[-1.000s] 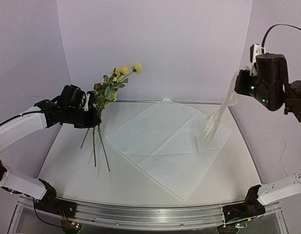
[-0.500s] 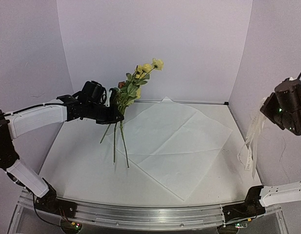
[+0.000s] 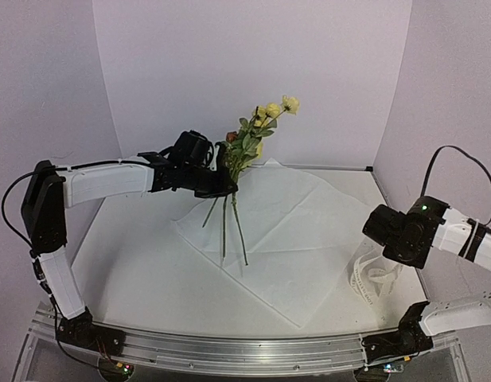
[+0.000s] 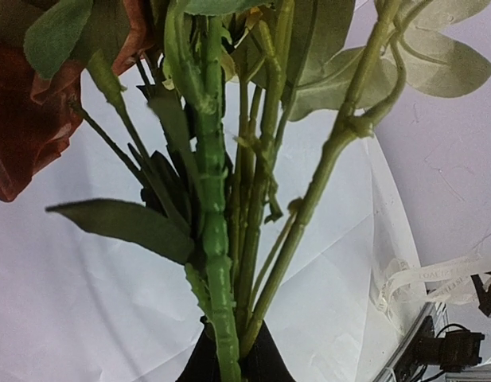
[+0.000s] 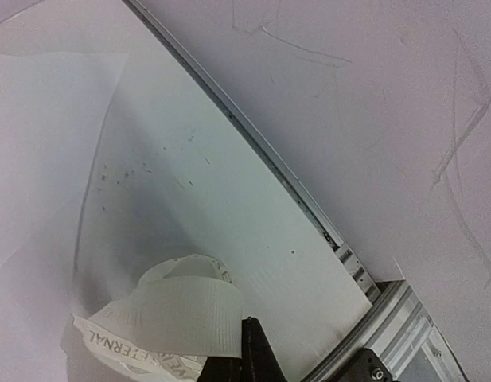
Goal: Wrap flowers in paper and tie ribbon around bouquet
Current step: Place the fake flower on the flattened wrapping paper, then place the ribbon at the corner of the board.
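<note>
Left tool (image 3: 224, 189) clenched on flowers (image 3: 259, 134). Bunch carried from left of frame to centre, now hanging upright over paper (image 3: 309, 231).
Right tool (image 3: 382, 253) clenched on ribbon (image 3: 371, 278). Dropped from upper right; ribbon now piling on table (image 3: 126, 270), lower right.
Judgement: flowers ready to lay on sheet.
</note>
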`<state>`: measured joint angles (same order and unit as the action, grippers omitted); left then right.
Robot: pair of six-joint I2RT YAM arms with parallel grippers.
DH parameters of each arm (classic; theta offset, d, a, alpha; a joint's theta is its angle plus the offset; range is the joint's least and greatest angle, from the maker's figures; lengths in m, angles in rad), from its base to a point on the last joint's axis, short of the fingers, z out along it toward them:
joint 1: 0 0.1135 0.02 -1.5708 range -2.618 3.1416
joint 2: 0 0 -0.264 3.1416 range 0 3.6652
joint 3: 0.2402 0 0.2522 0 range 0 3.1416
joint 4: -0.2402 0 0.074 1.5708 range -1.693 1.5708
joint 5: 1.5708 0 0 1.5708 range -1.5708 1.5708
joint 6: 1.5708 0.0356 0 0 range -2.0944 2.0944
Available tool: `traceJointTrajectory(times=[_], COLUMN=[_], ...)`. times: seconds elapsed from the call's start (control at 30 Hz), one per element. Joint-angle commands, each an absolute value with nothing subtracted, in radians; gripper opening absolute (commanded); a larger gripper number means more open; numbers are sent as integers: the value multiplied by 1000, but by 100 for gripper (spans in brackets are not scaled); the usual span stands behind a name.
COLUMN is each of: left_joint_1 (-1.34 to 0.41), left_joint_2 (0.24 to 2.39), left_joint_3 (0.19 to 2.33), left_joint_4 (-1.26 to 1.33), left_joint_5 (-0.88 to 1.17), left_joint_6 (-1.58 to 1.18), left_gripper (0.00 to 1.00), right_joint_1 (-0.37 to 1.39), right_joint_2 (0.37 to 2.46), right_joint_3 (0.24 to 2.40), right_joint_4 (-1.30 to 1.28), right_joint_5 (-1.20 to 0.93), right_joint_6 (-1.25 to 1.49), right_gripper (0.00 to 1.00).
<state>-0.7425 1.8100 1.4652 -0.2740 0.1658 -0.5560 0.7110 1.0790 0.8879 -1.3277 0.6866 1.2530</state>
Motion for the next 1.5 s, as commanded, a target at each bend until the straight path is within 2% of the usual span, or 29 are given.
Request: traceJointTrajectory(times=[0.0,0.07,0.2,0.27,0.37,0.47,0.57,0.7,0.8,0.93,0.97,1.13,1.3,1.47], left_joint_1=[-746,-751,-763,-770,-785,-807,-824,-828,-828,-828,-828,-833,-833,-833], left_joint_2=[1913,1987,2104,2161,2259,2350,2443,2548,2573,2572,2568,2513,2393,2272], left_joint_3=[1616,1681,1813,1886,1998,2093,2212,2318,2331,2333,2331,2291,2166,2045], left_joint_4=[-150,-157,-163,-182,-212,-241,-269,-287,-272,-263,-258,-235,-186,-157], left_joint_5=[169,169,159,153,152,136,121,121,118,107,112,121,122,179], left_joint_6=[-565,-559,-540,-540,-562,-589,-603,-603,-598,-602,-604,-621,-632,-642], left_gripper=[0,0,0,0,0,0,0,1,9,34,38,51,63,67], right_joint_1=[668,664,664,665,664,664,664,664,664,664,664,665,664,664], right_joint_2=[1096,1093,1077,1039,976,924,894,892,895,909,909,884,895,873], right_joint_3=[827,813,801,790,789,810,858,926,960,990,992,968,886,833], right_joint_4=[-1376,-1371,-1370,-1370,-1370,-1371,-1369,-1369,-1358,-1355,-1355,-1371,-1390,-1363], right_joint_5=[617,596,560,550,540,532,523,504,495,487,485,491,406,321], right_joint_6=[1255,1260,1244,1237,1215,1184,1149,1095,1053,1027,1025,1030,1058,1055], right_gripper=[0,1,15,26,36,54,68,81,88,93,93,94,98,98])
